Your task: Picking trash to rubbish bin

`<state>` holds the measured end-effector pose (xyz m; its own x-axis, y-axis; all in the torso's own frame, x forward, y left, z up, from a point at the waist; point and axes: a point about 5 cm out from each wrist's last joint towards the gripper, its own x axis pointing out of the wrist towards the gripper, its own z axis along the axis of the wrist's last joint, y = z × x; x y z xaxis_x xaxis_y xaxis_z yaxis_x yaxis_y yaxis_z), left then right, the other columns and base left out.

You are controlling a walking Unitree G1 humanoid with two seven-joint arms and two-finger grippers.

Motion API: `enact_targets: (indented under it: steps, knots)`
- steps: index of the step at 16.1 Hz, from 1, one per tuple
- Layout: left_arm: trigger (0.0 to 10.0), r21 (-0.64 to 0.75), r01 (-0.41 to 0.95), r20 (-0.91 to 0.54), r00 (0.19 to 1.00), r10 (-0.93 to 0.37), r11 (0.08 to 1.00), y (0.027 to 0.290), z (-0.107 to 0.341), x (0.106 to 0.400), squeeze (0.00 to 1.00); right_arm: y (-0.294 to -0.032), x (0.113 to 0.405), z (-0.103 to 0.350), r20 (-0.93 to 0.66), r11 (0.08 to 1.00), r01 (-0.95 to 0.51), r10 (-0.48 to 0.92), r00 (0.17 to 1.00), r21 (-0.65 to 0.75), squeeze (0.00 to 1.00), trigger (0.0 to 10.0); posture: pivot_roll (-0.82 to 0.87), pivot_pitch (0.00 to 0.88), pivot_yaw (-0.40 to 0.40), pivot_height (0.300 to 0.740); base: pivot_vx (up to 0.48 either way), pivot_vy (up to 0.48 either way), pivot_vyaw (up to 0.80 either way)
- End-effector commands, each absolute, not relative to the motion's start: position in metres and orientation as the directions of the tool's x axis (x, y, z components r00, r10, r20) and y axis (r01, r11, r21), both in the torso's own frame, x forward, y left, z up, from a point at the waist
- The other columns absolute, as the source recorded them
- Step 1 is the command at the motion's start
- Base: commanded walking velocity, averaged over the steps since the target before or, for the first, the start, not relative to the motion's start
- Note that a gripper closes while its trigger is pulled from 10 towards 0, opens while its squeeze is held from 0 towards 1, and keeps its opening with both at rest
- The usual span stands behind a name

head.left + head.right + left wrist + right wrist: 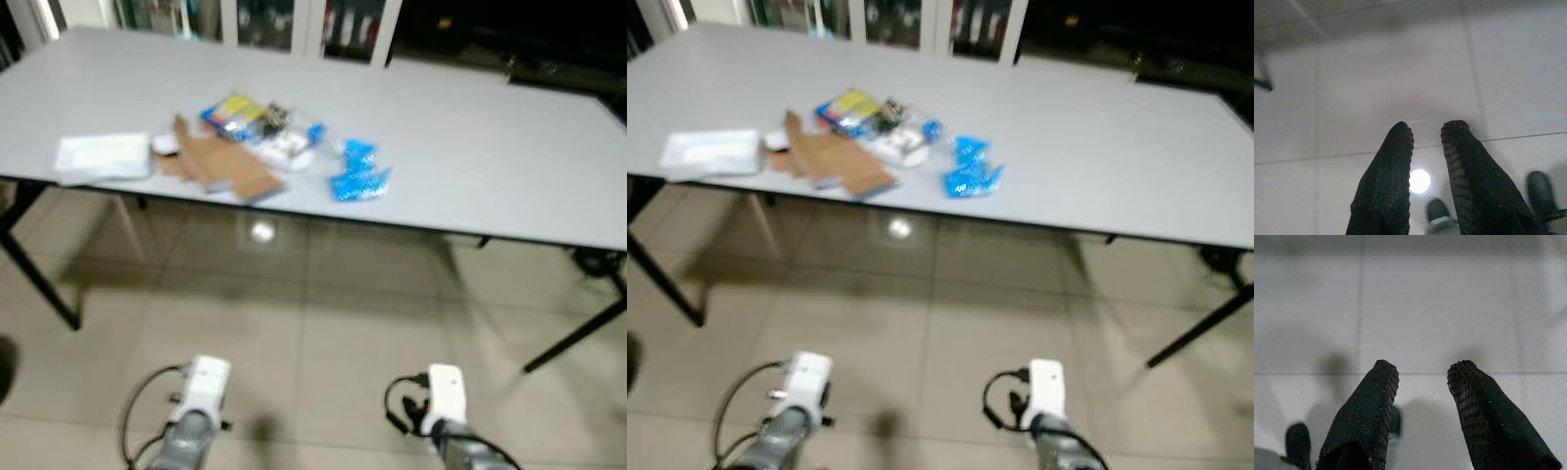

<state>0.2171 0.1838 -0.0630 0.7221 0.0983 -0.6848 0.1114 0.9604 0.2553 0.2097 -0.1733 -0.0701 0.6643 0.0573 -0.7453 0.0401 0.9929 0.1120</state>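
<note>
Trash [265, 147] lies blurred on my grey table [490, 147]: brown cardboard [223, 164], blue wrappers [358, 174], a white tray [103, 155] at left. Both arms hang low over the tiles; left gripper [1425, 134] and right gripper [1422, 372] are parted, holding nothing.

— Where are we?
— An office or meeting room, we think: a long grey table [470, 147] on black legs, a pale tiled floor [323, 323].
— And behind?
— We see glass-fronted cabinets [294, 24] along the wall.
</note>
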Motion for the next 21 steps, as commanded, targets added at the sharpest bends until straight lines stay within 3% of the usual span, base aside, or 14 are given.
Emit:
enact_targets:
  steps: [1, 4, 5, 10, 15, 20, 21]
  knots:
    - [10.0, 0.305, 0.104, -0.670, 0.730, 0.136, 0.947, 0.194, -0.058, 0.223, 0.00, -0.169, 0.221, -0.063, -0.710, 0.993, 0.012, 0.078, 0.700, 0.120, 0.00, 10.0, -0.05, 0.065, -0.111, 0.740, 0.000, 0.000, 0.00]
    - [10.0, 0.353, 0.111, -0.570, 0.813, 0.120, 0.929, 0.195, -0.038, 0.248, 0.00, -0.170, 0.242, -0.048, -0.642, 0.994, -0.025, 0.089, 0.761, 0.107, 0.00, 10.0, -0.05, 0.058, -0.109, 0.740, 0.000, 0.000, 0.00]
    - [10.0, 0.375, 0.102, -0.481, 0.871, 0.100, 0.921, 0.194, -0.020, 0.268, 0.00, -0.170, 0.258, -0.035, -0.581, 0.994, -0.046, 0.098, 0.808, 0.104, 0.00, 10.0, -0.05, 0.051, -0.109, 0.740, 0.000, 0.000, 0.00]
    - [10.0, 0.394, 0.022, -0.134, 0.990, 0.033, 0.919, 0.187, 0.058, 0.321, 0.00, -0.167, 0.308, 0.026, -0.282, 0.992, -0.076, 0.103, 0.954, 0.105, 0.00, 10.0, -0.05, 0.036, -0.107, 0.740, 0.000, 0.000, 0.00]
    - [10.0, 0.258, 0.038, 0.184, 0.979, -0.087, 0.965, 0.152, 0.153, 0.351, 0.00, -0.152, 0.349, 0.128, 0.100, 0.983, -0.118, 0.104, 0.989, 0.139, 0.00, 10.0, -0.05, 0.013, -0.102, 0.740, 0.000, 0.000, 0.00]
    - [10.0, 0.234, 0.107, 0.199, 0.968, -0.156, 0.966, 0.125, 0.169, 0.355, 0.00, -0.135, 0.356, 0.164, 0.180, 0.976, -0.148, 0.118, 0.977, 0.161, 0.00, 10.0, -0.06, 0.039, -0.094, 0.740, 0.000, 0.000, 0.00]
    - [10.0, 0.213, 0.125, 0.194, 0.967, -0.167, 0.969, 0.121, 0.169, 0.355, 1.00, -0.131, 0.356, 0.166, 0.180, 0.971, -0.159, 0.126, 0.975, 0.180, 0.00, 10.0, -0.06, 0.046, -0.091, 0.740, 0.000, 0.000, 0.00]
